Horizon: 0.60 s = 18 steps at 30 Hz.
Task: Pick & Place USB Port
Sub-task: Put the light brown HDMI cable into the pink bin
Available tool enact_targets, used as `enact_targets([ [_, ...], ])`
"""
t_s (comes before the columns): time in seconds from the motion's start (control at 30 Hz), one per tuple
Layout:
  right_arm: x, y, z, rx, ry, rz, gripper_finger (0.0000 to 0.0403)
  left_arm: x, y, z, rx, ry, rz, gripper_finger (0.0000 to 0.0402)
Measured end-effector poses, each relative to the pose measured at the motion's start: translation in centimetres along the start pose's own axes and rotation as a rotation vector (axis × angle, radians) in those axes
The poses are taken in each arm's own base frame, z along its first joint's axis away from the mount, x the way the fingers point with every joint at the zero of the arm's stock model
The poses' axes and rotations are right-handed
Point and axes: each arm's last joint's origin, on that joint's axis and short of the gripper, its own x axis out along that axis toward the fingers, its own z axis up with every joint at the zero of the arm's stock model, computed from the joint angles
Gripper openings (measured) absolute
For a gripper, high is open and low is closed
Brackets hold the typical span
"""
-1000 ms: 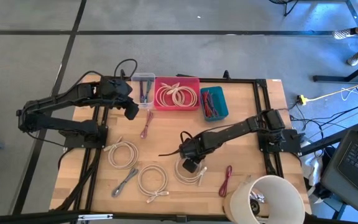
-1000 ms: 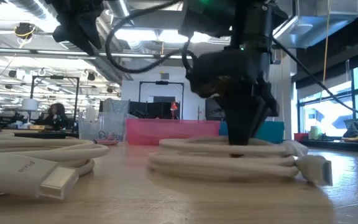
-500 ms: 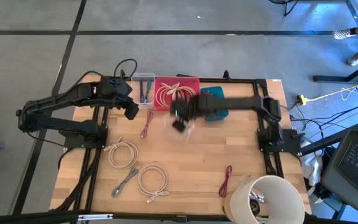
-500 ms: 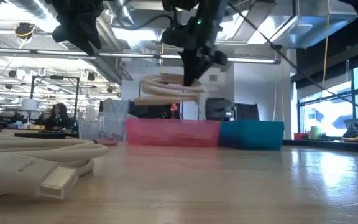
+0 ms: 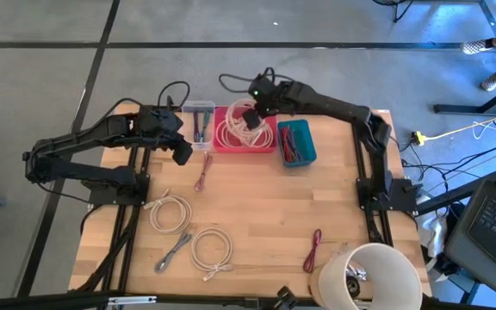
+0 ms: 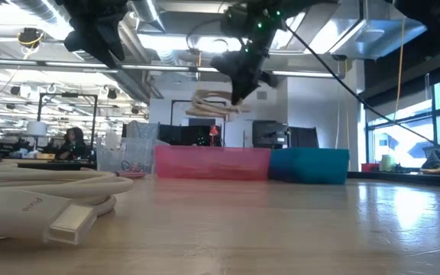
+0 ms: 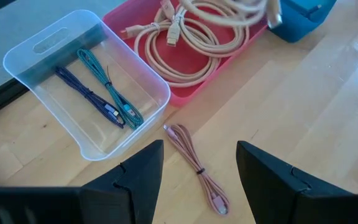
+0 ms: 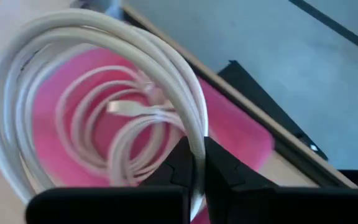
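Note:
My right gripper (image 5: 253, 110) hangs above the pink bin (image 5: 266, 145) at the table's far edge, shut on a coiled white cable (image 5: 243, 120). The low view shows the gripper (image 6: 239, 93) with the coil (image 6: 214, 107) well above the bin (image 6: 212, 163). Other white coils (image 8: 123, 134) lie inside that bin. My left gripper (image 7: 199, 177) is open and hovers near the clear bin (image 7: 79, 81), over a pink cable (image 7: 194, 168) lying on the table. My right gripper pinches the white coil's bundled strands at one side of the loop (image 8: 194, 134) between its two fingers, coming from above. The fingers lie across the strands. The coil is lifted clear and sticks out sideways from the fingers, above the pink bin.
A blue bin (image 5: 296, 143) with red cables stands right of the pink one. Two white coils (image 5: 171, 212) (image 5: 211, 249), a grey cable (image 5: 173, 251) and a red cable (image 5: 313, 250) lie on the near half. A white round container (image 5: 368, 275) sits at the near right corner.
My right gripper has lifted the white coil off the table's near middle and carried it up and toward the far edge, ending above the pink bin. The coil has gone from lying flat on the wood to hanging clear in the air.

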Motion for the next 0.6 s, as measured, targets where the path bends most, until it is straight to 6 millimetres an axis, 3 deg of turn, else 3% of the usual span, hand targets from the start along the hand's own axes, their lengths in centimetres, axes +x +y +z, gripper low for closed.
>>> enact_targets([
  [0.2,2.4,-1.5,0.5,0.038,0.021,-0.014,0.0015,0.0,0.0,0.0,0.000,-0.002,0.002,0.0196],
  [0.47,9.0,-1.3,-1.2,0.031,0.151,-0.031,0.0015,0.0,0.0,0.0,-0.001,-0.006,0.009,0.0196],
  [0.6,11.0,-1.3,-1.7,0.031,0.173,-0.024,0.0015,0.0,0.0,0.0,-0.001,-0.005,0.007,0.0196],
])
